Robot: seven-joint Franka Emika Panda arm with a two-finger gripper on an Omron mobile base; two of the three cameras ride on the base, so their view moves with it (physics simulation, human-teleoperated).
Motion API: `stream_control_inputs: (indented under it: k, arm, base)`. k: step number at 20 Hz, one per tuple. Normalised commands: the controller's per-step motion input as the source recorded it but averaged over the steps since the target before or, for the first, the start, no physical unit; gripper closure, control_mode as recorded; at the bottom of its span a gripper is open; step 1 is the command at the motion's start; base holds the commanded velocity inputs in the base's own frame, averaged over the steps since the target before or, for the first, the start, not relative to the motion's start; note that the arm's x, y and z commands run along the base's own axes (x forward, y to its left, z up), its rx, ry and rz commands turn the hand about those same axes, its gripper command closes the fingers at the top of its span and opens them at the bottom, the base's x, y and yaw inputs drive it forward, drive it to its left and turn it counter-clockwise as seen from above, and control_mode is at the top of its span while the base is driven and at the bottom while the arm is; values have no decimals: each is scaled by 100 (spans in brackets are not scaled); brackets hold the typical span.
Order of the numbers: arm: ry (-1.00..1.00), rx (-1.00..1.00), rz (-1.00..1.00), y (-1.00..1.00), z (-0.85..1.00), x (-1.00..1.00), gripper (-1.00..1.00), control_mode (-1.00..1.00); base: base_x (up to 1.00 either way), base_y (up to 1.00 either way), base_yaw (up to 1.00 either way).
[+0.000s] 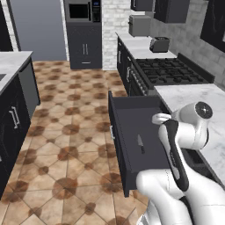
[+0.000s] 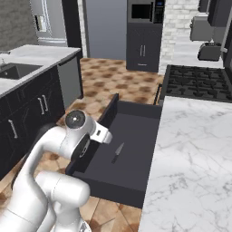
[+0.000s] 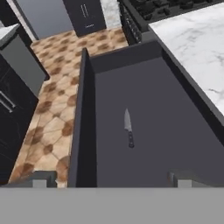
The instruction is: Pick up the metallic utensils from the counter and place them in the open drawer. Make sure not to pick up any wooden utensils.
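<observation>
One knife (image 3: 128,128) in open drawer (image 3: 175,131)

Both base views flank the arm, facing the drawer (image 1: 132,132) at 12 o'clock; the hand view looks close down into it.

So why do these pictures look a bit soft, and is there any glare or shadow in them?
Left base view: flat, even light, knife small and slightly fuzzy in the open drawer. Right base view: marble counter bright but without hard glare. Hand view: coarse, blurry edges, hardly any shadow under the knife.
</observation>
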Motion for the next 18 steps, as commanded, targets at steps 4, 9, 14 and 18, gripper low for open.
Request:
stream_control_inputs:
  k: [4, 9, 14, 18]
  arm:
    - [-5, 0, 1, 8, 15, -20, -100, 100]
    - [0, 0, 0, 0, 0, 0, -100, 100]
    - [0, 0, 0, 0, 0, 0, -100, 100]
    - [0, 0, 0, 0, 0, 0, -100, 100]
  base:
    - [-66, 43, 1]
    - [-80, 100, 1]
    - [-64, 100, 0]
    - [-23, 100, 0]
